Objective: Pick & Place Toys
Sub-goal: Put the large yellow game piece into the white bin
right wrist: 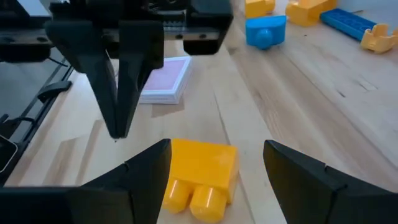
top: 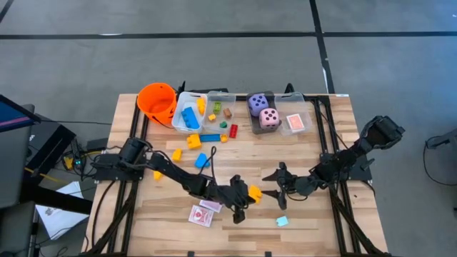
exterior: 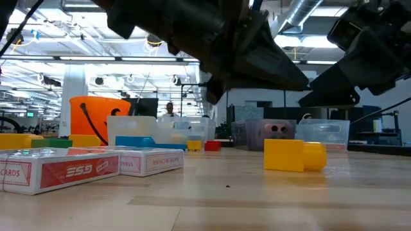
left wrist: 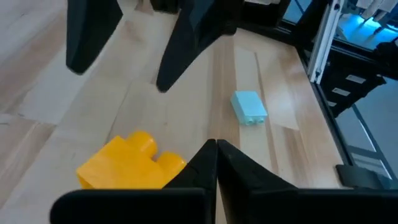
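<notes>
Left wrist view: left gripper (left wrist: 216, 149) pinched together, empty, beside yellow plastic block (left wrist: 127, 164); right gripper (right wrist: 217, 168) faces it, parted.

This is a robotics lab in a large industrial hall. The low view shows a high open ceiling with exposed ducts (exterior: 308, 13), pipes and rows of strip lights (exterior: 77, 48), and a person (exterior: 169, 109) standing far back among other equipment. From above, a wooden tabletop (top: 314, 214) on a metal frame stands on a grey concrete floor (top: 214, 64) marked with dark lines. Cables (top: 107, 193) and a monitor (top: 11, 114) sit beside it, with two dark arms mounted at the sides.
</notes>
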Tool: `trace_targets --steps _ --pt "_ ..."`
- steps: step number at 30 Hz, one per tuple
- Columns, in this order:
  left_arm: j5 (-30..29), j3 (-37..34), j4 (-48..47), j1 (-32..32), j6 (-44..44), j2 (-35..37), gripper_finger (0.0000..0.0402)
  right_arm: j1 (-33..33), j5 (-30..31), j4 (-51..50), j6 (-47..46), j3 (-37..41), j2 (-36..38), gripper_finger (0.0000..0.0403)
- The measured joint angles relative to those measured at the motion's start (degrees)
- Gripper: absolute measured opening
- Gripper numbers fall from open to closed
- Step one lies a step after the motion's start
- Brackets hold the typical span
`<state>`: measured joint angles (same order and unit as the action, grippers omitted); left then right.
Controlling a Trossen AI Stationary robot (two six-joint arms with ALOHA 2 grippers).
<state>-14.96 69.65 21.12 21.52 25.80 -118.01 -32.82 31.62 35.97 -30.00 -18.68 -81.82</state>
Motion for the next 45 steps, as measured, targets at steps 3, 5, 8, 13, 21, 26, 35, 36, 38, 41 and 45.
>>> trace_targets --steps 3,5,8,13,21,26,35,36,38,41,45 --pt "1.25 0.00 3.55 0.04 0.06 -2.72 0.0001 0.00 -0.01 -0.01 -0.02 0.00 0.00 0.0249" --pt "1.50 -0.02 5.76 0.05 0.11 -4.53 0.0001 0.03 0.00 0.00 -0.02 0.00 0.00 0.0249" --pt "1.49 -0.02 7.91 0.04 0.15 -5.75 0.0001 0.02 0.00 0.00 -0.05 0.00 0.00 0.0249" --pt "1.50 0.00 6.57 0.18 2.38 -6.74 0.0001 0.02 0.00 -0.04 -0.02 0.00 0.00 0.0249" --pt "1.12 0.01 -4.50 0.08 3.03 -6.63 0.0000 0.02 -0.01 -0.21 -0.02 0.00 0.00 0.0249" --pt "-2.62 0.11 -12.10 -1.12 3.57 -4.73 0.0000 -0.56 -0.05 -0.44 -0.02 0.00 0.00 0.0249" --pt "-8.35 -0.07 -16.06 -3.56 3.15 -2.28 0.0000 -0.55 -0.22 -1.49 -0.02 0.00 -0.02 0.0249" --pt "-8.35 -0.04 -16.05 -3.69 3.15 -2.26 0.0000 -0.63 -0.26 -1.65 -0.02 0.00 -0.02 0.0249" --pt "-8.28 -0.04 -16.64 -3.70 3.11 -2.28 0.0001 -1.05 -0.53 -2.69 -0.02 0.00 -0.02 0.0249" --pt "-8.17 -0.04 -16.99 -3.67 3.07 -2.28 0.0001 -2.49 -1.77 -4.38 -0.07 0.00 -0.02 0.0249" --pt "-8.15 -0.04 -20.03 -3.67 2.99 -2.28 0.0001 -5.34 -1.66 -4.31 -0.69 0.00 -0.02 0.0249"
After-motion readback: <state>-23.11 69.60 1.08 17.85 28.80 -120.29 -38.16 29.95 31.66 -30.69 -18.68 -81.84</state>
